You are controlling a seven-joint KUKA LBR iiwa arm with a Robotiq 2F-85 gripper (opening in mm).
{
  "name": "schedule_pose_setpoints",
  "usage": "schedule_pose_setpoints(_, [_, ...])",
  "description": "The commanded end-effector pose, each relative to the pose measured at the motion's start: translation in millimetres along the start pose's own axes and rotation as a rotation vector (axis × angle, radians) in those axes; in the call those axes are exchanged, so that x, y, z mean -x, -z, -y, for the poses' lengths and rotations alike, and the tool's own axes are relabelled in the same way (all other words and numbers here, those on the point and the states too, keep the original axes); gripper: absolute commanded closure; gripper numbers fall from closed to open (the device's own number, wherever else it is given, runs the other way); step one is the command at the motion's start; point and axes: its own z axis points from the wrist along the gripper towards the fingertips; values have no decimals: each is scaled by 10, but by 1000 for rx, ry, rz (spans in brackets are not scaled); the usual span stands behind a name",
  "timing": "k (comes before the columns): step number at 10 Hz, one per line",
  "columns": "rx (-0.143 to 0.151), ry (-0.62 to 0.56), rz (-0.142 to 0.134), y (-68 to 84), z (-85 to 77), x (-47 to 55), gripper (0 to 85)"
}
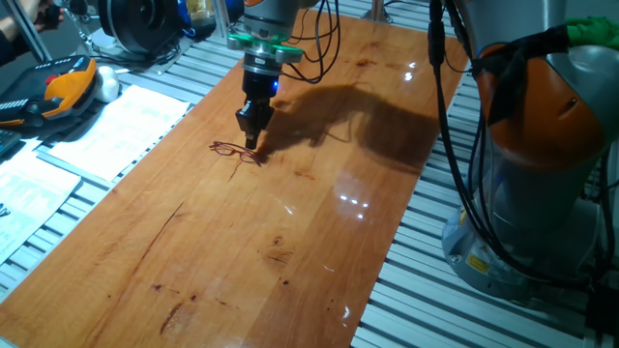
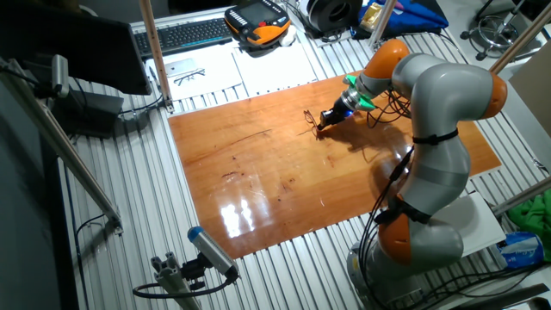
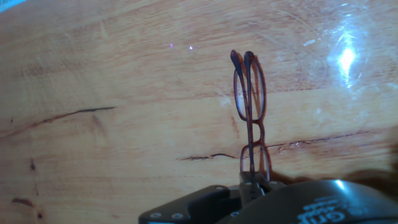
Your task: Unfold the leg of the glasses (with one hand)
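Observation:
The glasses point(image 1: 235, 150) are a thin reddish-brown wire pair lying on the wooden board point(image 1: 290, 242), just left of the gripper's tip. My black gripper point(image 1: 250, 138), with its blue light and green ring, points down at their right end. In the hand view the glasses point(image 3: 250, 106) run straight away from the gripper point(image 3: 250, 182), both legs lying folded along the frame. The fingers look closed on the near end of the frame. In the other fixed view the glasses point(image 2: 310, 120) sit at the gripper's point(image 2: 320, 127) tip.
White paper sheets point(image 1: 116, 126) and an orange-and-black hand controller point(image 1: 58, 87) lie left of the board. The arm's orange-and-grey base point(image 1: 542, 193) stands at the right. A keyboard point(image 2: 185, 34) lies beyond the board's far edge.

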Motion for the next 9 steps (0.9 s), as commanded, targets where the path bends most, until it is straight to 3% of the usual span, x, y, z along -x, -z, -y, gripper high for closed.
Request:
schedule_pose_setpoints(1, [0,1,0,0,6,-1,850])
schedule_pose_setpoints(9, [29,1,9,-39,17,-5,850])
